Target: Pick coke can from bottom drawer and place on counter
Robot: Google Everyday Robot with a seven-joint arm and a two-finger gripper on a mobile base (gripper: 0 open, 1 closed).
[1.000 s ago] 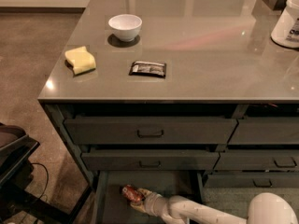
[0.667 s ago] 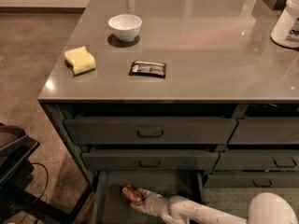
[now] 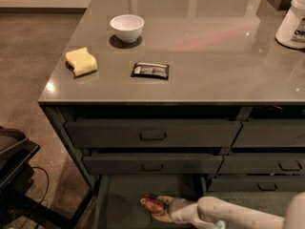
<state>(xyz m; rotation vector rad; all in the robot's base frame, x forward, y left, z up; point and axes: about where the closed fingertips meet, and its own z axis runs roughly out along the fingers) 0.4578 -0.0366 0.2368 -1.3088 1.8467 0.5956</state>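
The coke can (image 3: 150, 203) is a small red can held in my gripper, lifted off the floor of the open bottom drawer (image 3: 119, 199). My gripper (image 3: 161, 208) reaches into the drawer from the lower right on a pale arm (image 3: 224, 213). Its fingers (image 3: 164, 217) sit on either side of the can and are shut on it. The counter (image 3: 205, 56) is the glossy grey-brown top above the drawers.
On the counter stand a white bowl (image 3: 127, 27), a yellow sponge (image 3: 81, 62), a dark foil packet (image 3: 150, 70) and a white jar (image 3: 293, 20) at the far right. Two closed drawers (image 3: 152, 133) with loop handles sit above the open one. Dark equipment (image 3: 14, 166) stands at the lower left.
The gripper and the coke can have shifted together up and a little to the right inside the bottom drawer. Nothing on the counter has moved.
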